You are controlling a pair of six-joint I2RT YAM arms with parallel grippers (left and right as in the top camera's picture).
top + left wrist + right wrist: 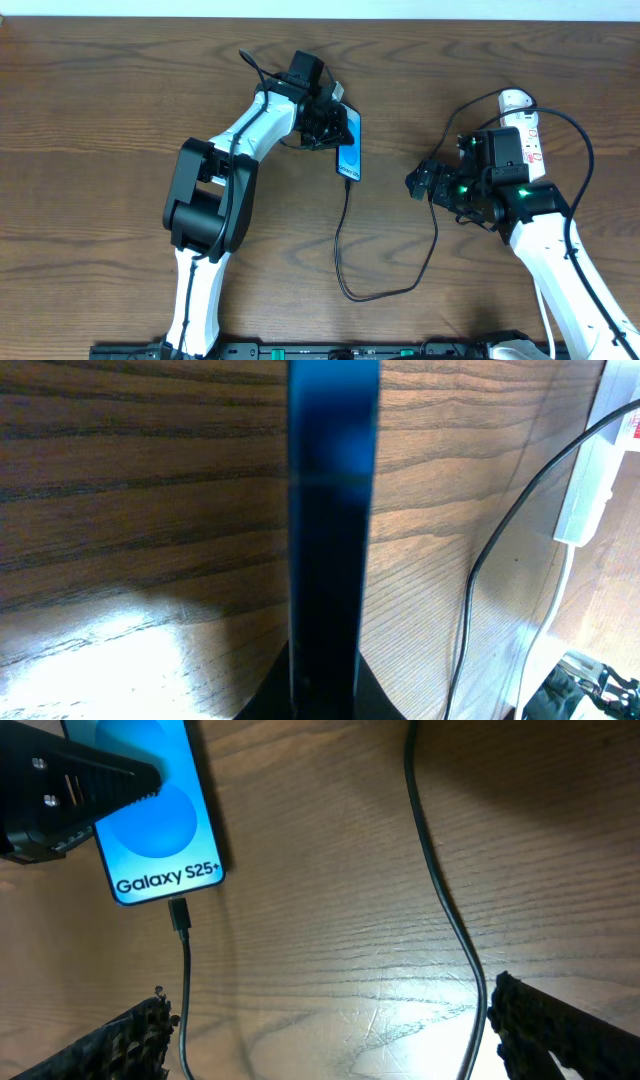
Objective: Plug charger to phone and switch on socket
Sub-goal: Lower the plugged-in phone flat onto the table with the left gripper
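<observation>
The left gripper (pixel 338 128) is clamped on the phone (pixel 349 152) at mid-desk (pixel 100 100). Only the right wrist view shows "Galaxy S25+"; it and the overhead view show the charger (pixel 180 915) tip in the phone's port. The right gripper (pixel 418 183) hangs apart beside the socket (pixel 530 128).

Item 1. phone (pixel 165 830), right wrist view: the white band at the lower end of the cyan-blue screen carried "Galaxy S25+" in dark letters. This was the only legible text.

Item 2. The same phone (pixel 349 148), overhead view: the band showed, but its lettering was too small to read.

Item 3. socket (pixel 532 140), overhead view: red marks stood on the white casing, not readable as words or numbers. The left wrist view showed a red mark on the socket (pixel 590 490), likewise unreadable.
</observation>
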